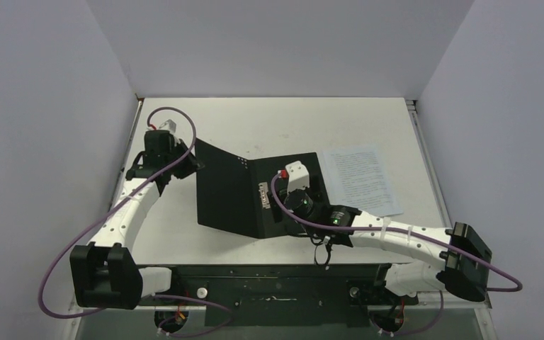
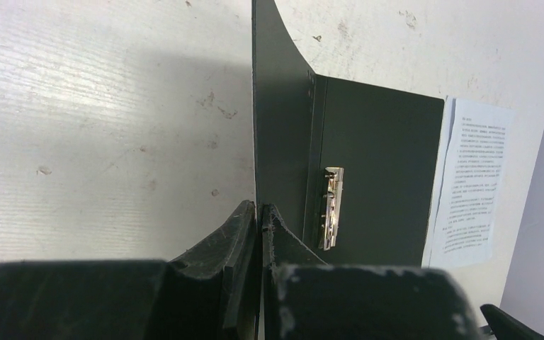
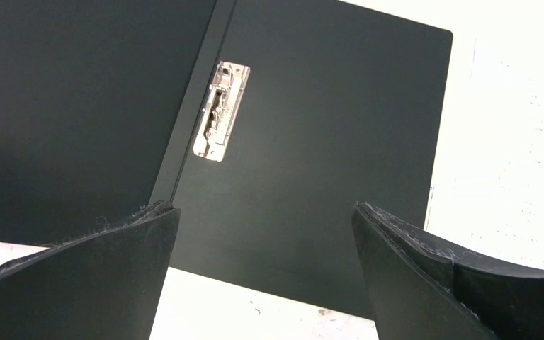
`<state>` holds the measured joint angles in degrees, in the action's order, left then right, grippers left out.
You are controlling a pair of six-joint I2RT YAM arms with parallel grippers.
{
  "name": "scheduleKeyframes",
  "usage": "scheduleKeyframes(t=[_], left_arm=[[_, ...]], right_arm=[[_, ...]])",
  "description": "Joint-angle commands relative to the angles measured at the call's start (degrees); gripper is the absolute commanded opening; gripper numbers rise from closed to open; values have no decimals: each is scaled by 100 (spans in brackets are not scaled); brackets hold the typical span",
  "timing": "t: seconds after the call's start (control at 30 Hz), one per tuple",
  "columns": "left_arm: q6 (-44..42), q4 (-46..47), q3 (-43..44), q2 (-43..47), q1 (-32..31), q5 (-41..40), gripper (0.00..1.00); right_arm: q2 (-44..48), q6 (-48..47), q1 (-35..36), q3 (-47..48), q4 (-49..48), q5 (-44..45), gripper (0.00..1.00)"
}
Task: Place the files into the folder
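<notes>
On white table [image 1: 290, 124], open folder [image 1: 223, 198] (grey walls [image 1: 269, 42])

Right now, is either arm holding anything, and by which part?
The left pincer grips the folder by the edge of its raised left cover. The right pincer hangs open above it, holding nothing.

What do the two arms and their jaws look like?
The left arm and right arm have white ribbed links and black joint housings. A purple cable loops along each. The jaws are black, wedge-shaped, with worn, fraying edges.
</notes>
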<state>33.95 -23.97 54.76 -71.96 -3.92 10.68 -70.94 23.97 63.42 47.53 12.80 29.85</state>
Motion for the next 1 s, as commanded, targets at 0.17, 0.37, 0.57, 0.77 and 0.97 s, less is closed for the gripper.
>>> scheduleKeyframes(t=[0.17,0.37,0.57,0.77,0.97], left_arm=[[-692,-489,163,-116,26,-152,14],[-775,-995,200,117,23,-709,55],[-818,-1310,103,606,10,-1413,71],[-741,-1550,60,1003,-259,-1608,75],[-217,-1402,-260,1373,-1106,-1779,78]], right_arm=[[-444,263,-315,-7,-414,-448,98],[-734,336,-403,78,-493,-587,98],[-1007,328,-424,322,-364,-623,97],[-1150,433,-430,599,-210,-715,95],[-1189,574,-431,767,-146,-616,92]])
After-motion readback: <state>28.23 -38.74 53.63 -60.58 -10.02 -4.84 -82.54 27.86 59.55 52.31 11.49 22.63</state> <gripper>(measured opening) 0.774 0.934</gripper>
